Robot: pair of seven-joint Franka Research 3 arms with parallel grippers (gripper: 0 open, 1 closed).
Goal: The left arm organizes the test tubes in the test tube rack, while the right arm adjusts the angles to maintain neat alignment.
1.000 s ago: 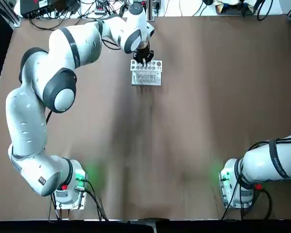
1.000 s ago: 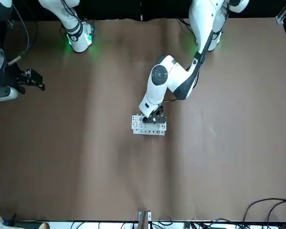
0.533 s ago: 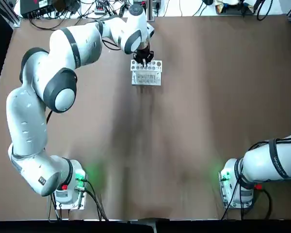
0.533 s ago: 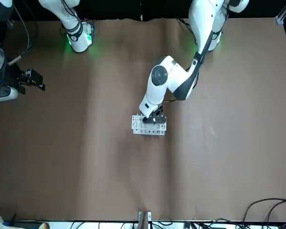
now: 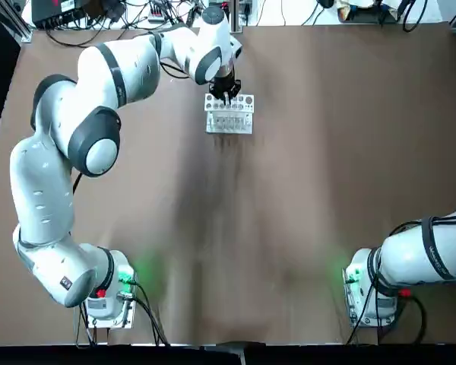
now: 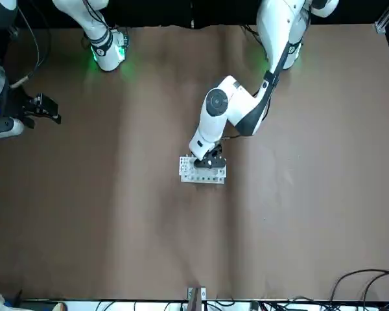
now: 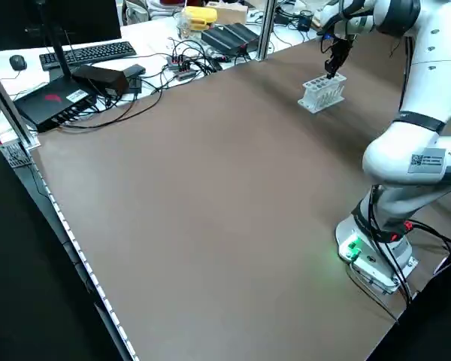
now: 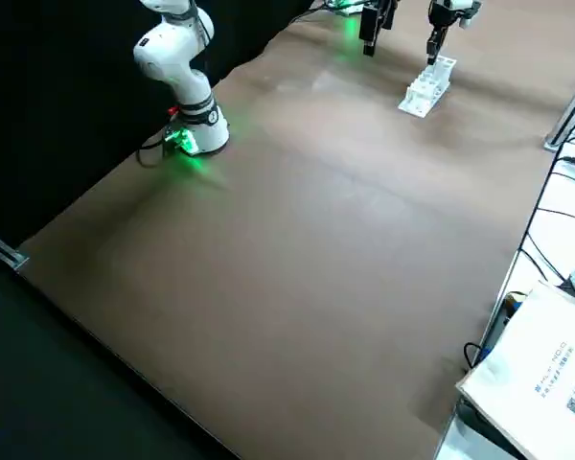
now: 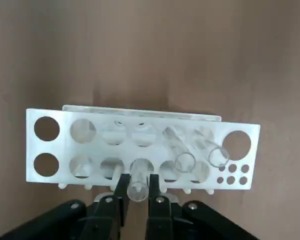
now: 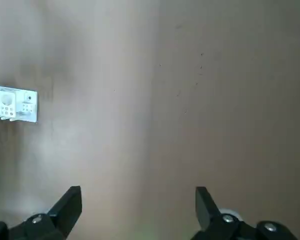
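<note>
The white test tube rack stands on the brown table at the far middle in the top view, about the centre in the front view. My left gripper hangs right over its back row. In the left wrist view my left gripper is shut on a clear test tube, held upright at a hole in the near row of the rack. Two more test tubes lean in holes beside it. My right gripper is open, far off at the table's side, with the rack distant from it.
Cables and electronics line the far table edge. A keyboard and black boxes lie beyond that edge. The arm bases with green lights stand at the near corners. A white box lies off the table.
</note>
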